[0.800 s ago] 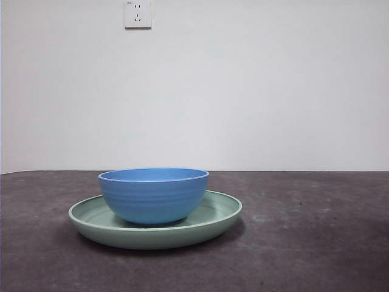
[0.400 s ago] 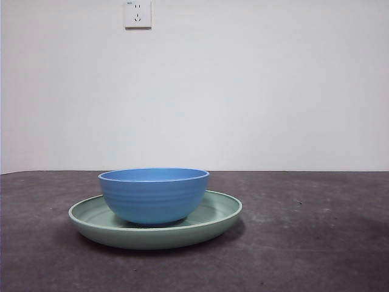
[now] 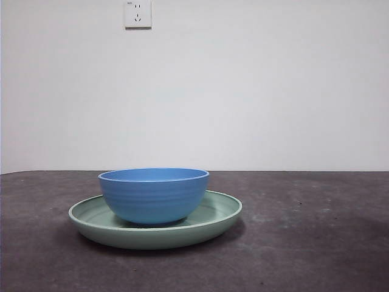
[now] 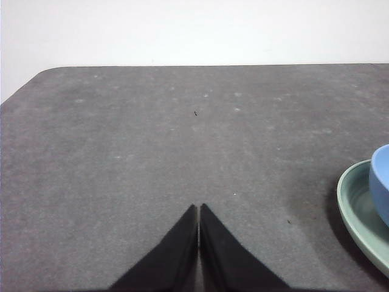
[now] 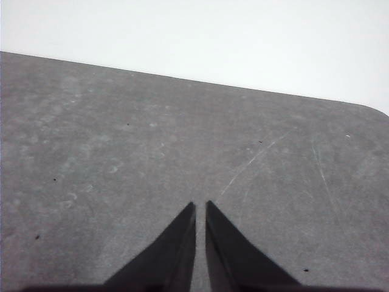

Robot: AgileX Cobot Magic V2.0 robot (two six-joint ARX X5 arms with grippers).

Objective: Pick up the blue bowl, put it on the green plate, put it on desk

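The blue bowl [image 3: 154, 194] sits upright inside the green plate [image 3: 213, 220], which rests on the dark desk [image 3: 304, 243] left of centre in the front view. In the left wrist view the plate's rim [image 4: 355, 207] and a sliver of the bowl [image 4: 382, 188] show at the side edge. My left gripper [image 4: 199, 210] is shut and empty above bare desk, well apart from the plate. My right gripper [image 5: 200, 207] is shut and empty above bare desk [image 5: 121, 152]; no bowl or plate shows in its view. Neither arm shows in the front view.
A white wall with a power socket [image 3: 137, 13] stands behind the desk. The desk's rounded far corners show in the left wrist view [image 4: 45, 73] and the right wrist view [image 5: 371, 109]. Faint scratches mark the desk under the right gripper.
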